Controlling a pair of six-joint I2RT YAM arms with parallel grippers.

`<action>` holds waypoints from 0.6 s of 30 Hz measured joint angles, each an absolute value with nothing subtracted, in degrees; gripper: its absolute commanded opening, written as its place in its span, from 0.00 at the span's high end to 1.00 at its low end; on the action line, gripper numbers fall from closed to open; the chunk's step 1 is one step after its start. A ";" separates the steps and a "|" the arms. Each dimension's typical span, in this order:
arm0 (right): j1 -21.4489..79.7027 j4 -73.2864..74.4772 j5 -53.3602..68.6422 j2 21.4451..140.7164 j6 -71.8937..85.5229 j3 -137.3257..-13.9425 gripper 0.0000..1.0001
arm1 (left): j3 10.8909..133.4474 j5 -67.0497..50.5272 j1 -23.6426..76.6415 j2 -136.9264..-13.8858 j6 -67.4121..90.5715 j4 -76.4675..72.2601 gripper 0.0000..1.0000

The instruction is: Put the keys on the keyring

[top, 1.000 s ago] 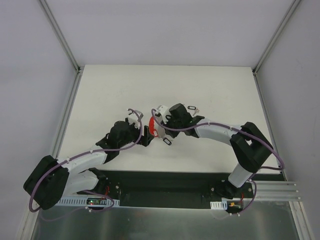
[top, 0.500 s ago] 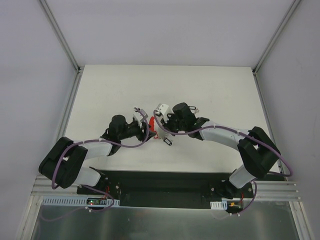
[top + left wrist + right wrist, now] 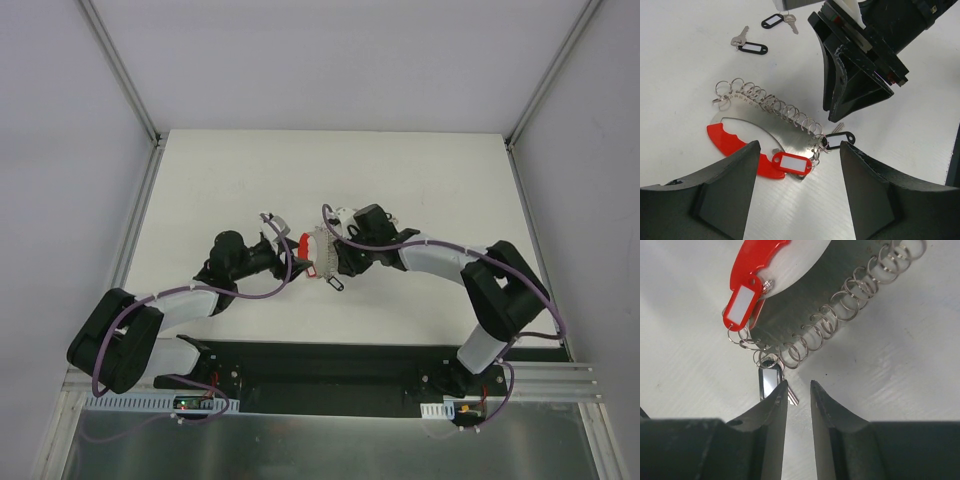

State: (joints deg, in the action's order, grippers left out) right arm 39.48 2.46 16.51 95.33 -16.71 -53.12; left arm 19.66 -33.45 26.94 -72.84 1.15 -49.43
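Two arms meet over the middle of the white table [image 3: 450, 180]: the left arm [image 3: 180, 300] reaches in from one side and the right arm [image 3: 440, 262] from the other, so that both wrist cameras cover the same work area.

1. The left gripper [image 3: 797, 150] hangs low over the table, released, with its jaws wide apart and nothing clamped. It hovers short of the near end of the keyring [image 3: 765, 125], probably to brace it or to pick it up.
2. The right gripper [image 3: 799, 390] points down at the opposite edge. Its jaws stand slightly parted and grasp nothing.
3. The keyring lies flat on the table between the two grippers, with its red arc [image 3: 727, 142] toward the left gripper and its row of split rings [image 3: 775, 106] toward the right gripper.
4. The red-tagged key [image 3: 790, 163] and one black-tagged key [image 3: 771, 381] lie at the end loops and appear threaded. The blade of the black-tagged key sits just beside one right fingertip; contact cannot be confirmed.
5. The two loose keys [image 3: 752, 47], both black-tagged, rest well apart from the keyring, beyond the right gripper. Judged from this layout, the task is about half complete.
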 measured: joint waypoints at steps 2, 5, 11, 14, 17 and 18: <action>39.46 2.87 17.08 96.05 -15.00 -53.25 0.72 | 19.66 -33.12 26.94 -72.84 1.39 -49.39 0.35; 39.33 2.85 17.41 97.27 -12.60 -53.76 0.73 | 19.66 -32.69 26.94 -72.84 1.89 -49.36 0.34; 37.76 0.75 17.78 98.48 -7.42 -53.89 0.75 | 19.66 -32.47 26.94 -72.84 2.17 -49.17 0.34; 37.19 -0.91 18.57 99.18 -5.15 -53.98 0.76 | 19.66 -32.47 26.94 -72.84 2.22 -49.01 0.34; 36.97 -2.11 19.46 99.96 -3.36 -54.00 0.76 | 19.66 -32.47 26.94 -72.84 2.35 -49.01 0.34; 36.95 -2.37 19.75 100.16 -2.96 -54.00 0.76 | 19.66 -32.47 26.94 -72.84 2.37 -49.01 0.34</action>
